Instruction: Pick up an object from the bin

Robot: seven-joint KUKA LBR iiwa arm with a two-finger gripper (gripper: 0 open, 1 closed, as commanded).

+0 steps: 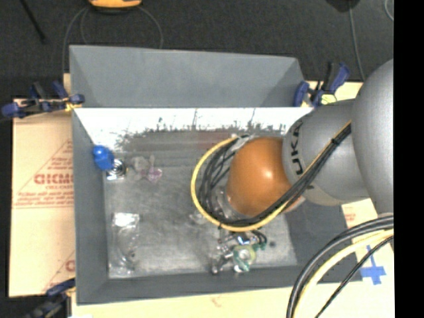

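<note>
Since the orange dome-shaped wrist cover sits over most of the tool, I log the gripper as mostly hidden. Only a dark bit of it shows under the dome's lower edge, so I cannot tell whether it is wide or narrow.

Position: the arm reaches in from the view's right, low over the floor of the grey metal bin, in the half nearer the camera.

Nearest candidate: a small heap of tangled green, white and metallic bits on the bin floor, near the near wall. It lies just beside the gripper, on the side toward that wall. Whether the two touch I cannot tell.

Key relation: the heap is offset from the tool toward the near wall, not centred under it as far as I can judge. The heap's longer spread runs roughly along that wall. My judgement is that any closing move would first need a small shift toward the near wall.

Other contents, all well apart to the view's left:
- a round blue ball in the far-left corner
- a small shiny metal piece touching or just beside the ball
- clear crumpled plastic pieces along the left side

Risk, as I judge it: the heap is loose and mixed, so a grasp could catch only one strand.
</note>
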